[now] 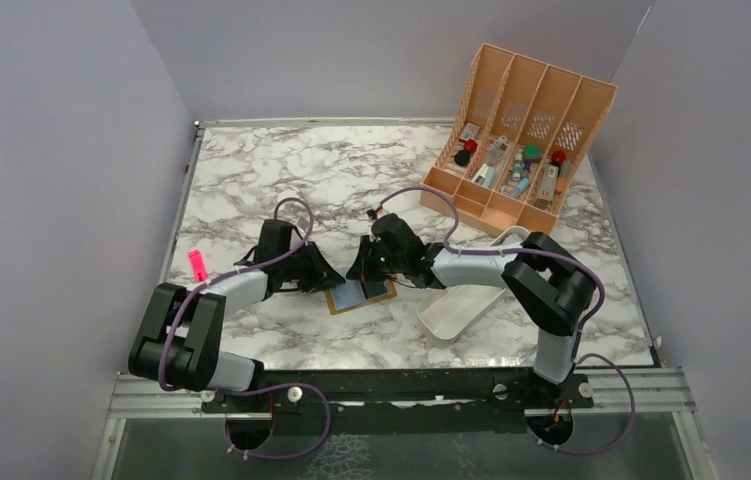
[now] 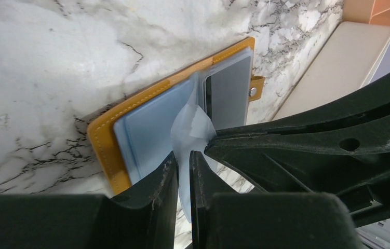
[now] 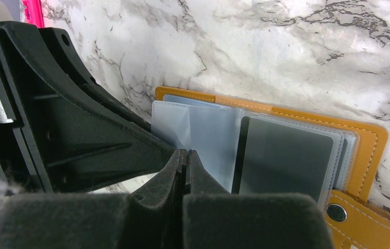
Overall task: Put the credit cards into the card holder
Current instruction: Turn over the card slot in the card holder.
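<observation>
The mustard-orange card holder (image 1: 361,296) lies open on the marble, its snap tab (image 3: 361,220) at one end. A grey credit card (image 3: 286,155) sits inside a clear sleeve of it. My left gripper (image 2: 183,155) is shut on a pale, see-through sleeve leaf (image 2: 192,127) that is lifted off the holder (image 2: 104,140) and looks creased. My right gripper (image 3: 186,153) is shut, its tip against the same leaf (image 3: 203,129); whether it pinches the leaf I cannot tell. Both grippers (image 1: 329,275) (image 1: 363,268) meet tip to tip over the holder.
A white oblong tray (image 1: 461,305) lies just right of the holder, under the right forearm. The peach slotted organiser (image 1: 521,140) with small items stands at the back right. A pink object (image 1: 196,264) lies at the left edge.
</observation>
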### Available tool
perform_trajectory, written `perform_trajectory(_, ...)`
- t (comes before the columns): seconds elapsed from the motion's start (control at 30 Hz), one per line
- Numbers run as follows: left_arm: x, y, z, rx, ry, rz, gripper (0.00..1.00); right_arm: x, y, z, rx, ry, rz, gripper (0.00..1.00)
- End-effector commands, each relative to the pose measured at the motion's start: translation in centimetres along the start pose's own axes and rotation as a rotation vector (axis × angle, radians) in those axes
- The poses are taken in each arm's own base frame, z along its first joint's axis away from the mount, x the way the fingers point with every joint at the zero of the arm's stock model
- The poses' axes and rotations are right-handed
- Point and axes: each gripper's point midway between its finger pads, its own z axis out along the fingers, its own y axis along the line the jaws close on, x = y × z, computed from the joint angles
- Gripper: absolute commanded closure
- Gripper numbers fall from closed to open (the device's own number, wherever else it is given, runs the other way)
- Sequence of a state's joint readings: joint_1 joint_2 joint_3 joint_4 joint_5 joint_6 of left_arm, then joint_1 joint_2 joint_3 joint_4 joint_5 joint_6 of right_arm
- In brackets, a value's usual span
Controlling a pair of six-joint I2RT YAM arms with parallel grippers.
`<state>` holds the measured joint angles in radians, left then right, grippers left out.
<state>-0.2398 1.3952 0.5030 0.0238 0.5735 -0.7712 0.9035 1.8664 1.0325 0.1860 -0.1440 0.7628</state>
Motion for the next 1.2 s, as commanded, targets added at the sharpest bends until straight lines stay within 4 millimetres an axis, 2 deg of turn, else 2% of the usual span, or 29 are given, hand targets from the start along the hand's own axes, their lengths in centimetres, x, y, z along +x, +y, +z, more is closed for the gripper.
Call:
perform_trajectory(0.0, -1.3, -2.2, 0.4, 0.053, -0.037, 0.039, 0.84, -0.5, -0.1, -0.3, 0.006, -0.013, 0.001, 0.98)
perform_trajectory(0.07, -1.3, -2.9, 0.5, 0.066, -0.036, 0.049, 0.83, -0.5, -0.3, -0.3, 0.014, -0.011, -0.004, 0.95)
perform_trajectory(0.13, -1.2, -3.5, 0.5, 0.079, -0.034, 0.06, 0.8, -0.6, -0.4, -0.5, 0.025, -0.01, -0.015, 0.87)
perform_trajectory(0.27, -1.2, -4.6, 0.7, 0.093, -0.036, 0.082, 0.77, -1.9, -0.4, -1.8, 0.073, -0.035, -0.049, 0.73)
perform_trajectory(0.43, -1.4, -5.5, 1.2, 0.109, -0.04, 0.108, 0.73, -4.3, -1.2, -4.7, 0.18, -0.101, -0.131, 0.6)
perform_trajectory(0.6, -1.3, -6.4, 2.3, 0.127, -0.024, 0.137, 0.71, -6.3, -2.1, -8.6, 0.244, -0.147, -0.23, 0.52)
perform_trajectory(0.77, -1.1, -8.1, 3.2, 0.153, -0.009, 0.173, 0.7, -8.3, -4.0, -13.5, 0.342, -0.193, -0.339, 0.48)
perform_trajectory(0.93, -1.1, -8.9, 3.5, 0.168, -0.007, 0.186, 0.7, -10.1, -6.8, -17.8, 0.502, -0.215, -0.417, 0.47)
perform_trajectory(1.17, -1.5, -9.0, 3.4, 0.151, -0.018, 0.204, 0.67, -12.0, -9.9, -22.1, 0.671, -0.219, -0.476, 0.45)
